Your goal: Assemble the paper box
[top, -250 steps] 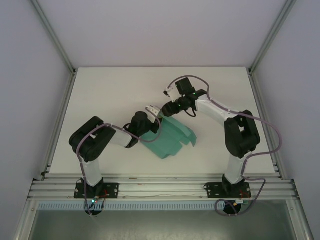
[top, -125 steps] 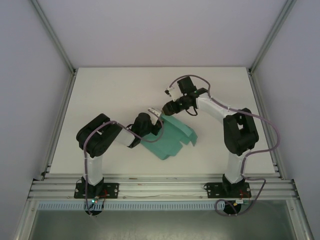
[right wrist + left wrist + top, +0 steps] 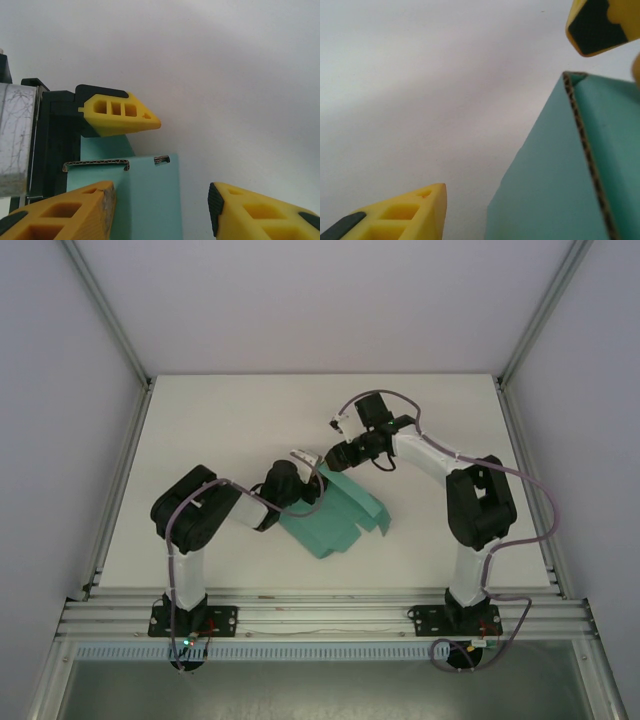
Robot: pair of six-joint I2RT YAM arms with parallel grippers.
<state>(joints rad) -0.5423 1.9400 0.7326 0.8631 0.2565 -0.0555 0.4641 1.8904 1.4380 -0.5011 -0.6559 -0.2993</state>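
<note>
Mid-table, nearer the near edge than the far one, lies the paper box (image 3: 335,515), a teal-green sheet of thin corrugated card, partly folded.

At the box's far-left corner, the left gripper (image 3: 512,117) stands open with a raised card edge between its jaws, unclamped. The right gripper (image 3: 161,192) straddles a flap, its jaws apart, and holds nothing. The card looks light and stiff, though likely to crease or crush at its edges, and may slide on the smooth white table (image 3: 220,420). Best pinched on a flap's free edge near a fold while the other gripper pins the base.
</note>
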